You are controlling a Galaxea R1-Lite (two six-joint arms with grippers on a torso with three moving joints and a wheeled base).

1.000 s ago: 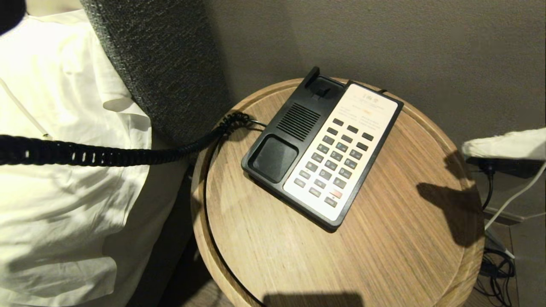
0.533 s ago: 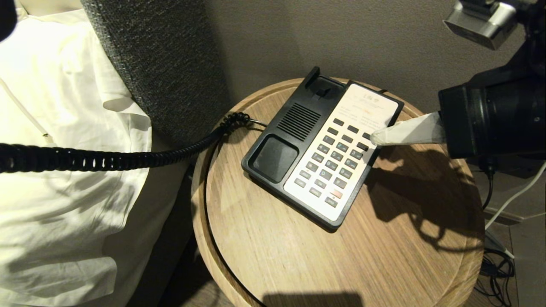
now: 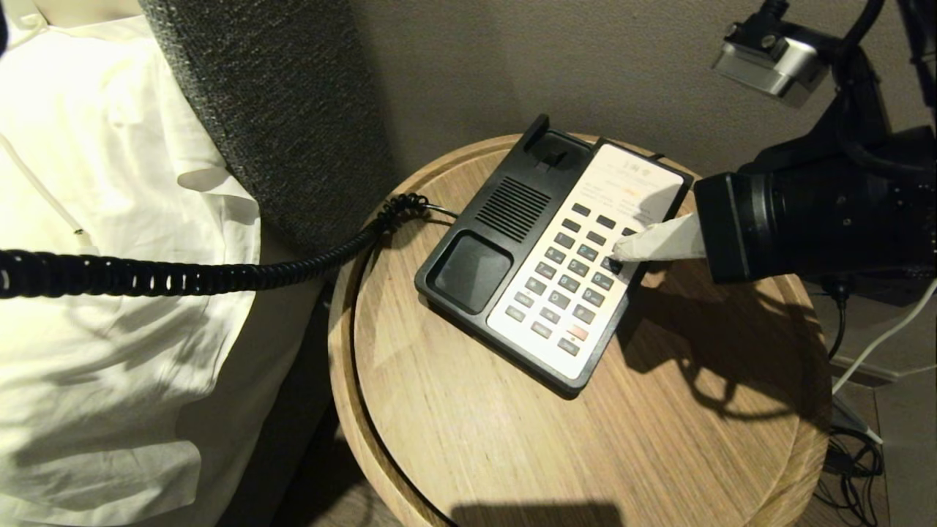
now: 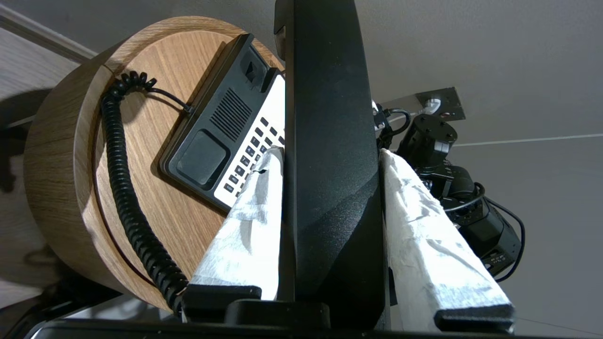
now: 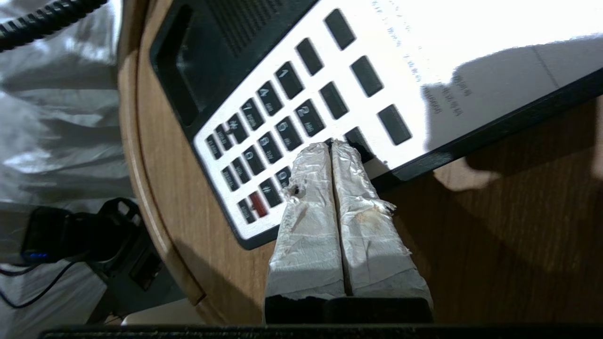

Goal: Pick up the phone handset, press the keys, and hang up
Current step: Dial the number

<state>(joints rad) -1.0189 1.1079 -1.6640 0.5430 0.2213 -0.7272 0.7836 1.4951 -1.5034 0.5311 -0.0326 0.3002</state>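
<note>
Sitting between left tool fingers: handset

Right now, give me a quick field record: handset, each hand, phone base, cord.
handset: phone handset off the cradle, held upright
left hand: left hand shut on the handset, out to the left, off the head view
right hand: right hand shut, tips together at the keypad's right key column
phone base: phone base lying on the round wooden table, cradle empty
cord: coiled cord stretched from the base leftwards
</note>
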